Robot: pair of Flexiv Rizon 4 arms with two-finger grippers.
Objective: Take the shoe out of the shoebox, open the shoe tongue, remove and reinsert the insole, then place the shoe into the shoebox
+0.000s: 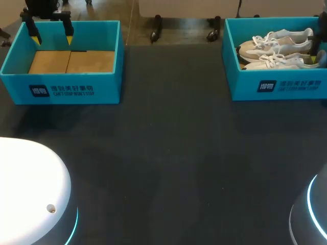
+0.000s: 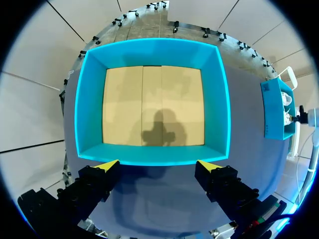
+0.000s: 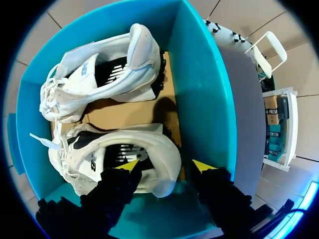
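Two white shoes stand upright in the right turquoise shoebox (image 1: 286,87), heels toward the view's right edge. My right gripper (image 1: 318,57) is down inside that box at the heel of the nearer shoe (image 1: 281,62). In the right wrist view the gripper (image 3: 165,165) is open and straddles the heel of this shoe (image 3: 149,144): one finger is inside the shoe's opening, the other between heel and box wall (image 3: 199,89). The second shoe (image 3: 124,69) lies ahead of it. My left gripper (image 1: 51,37) (image 2: 158,167) hangs open over the near wall of the left shoebox (image 1: 61,89).
The left shoebox (image 2: 149,50) holds only its bare cardboard floor. A dark table mat (image 1: 168,153) stretches between and in front of the two boxes. The white bases of my arms (image 1: 25,194) (image 1: 311,219) stand at the near corners.
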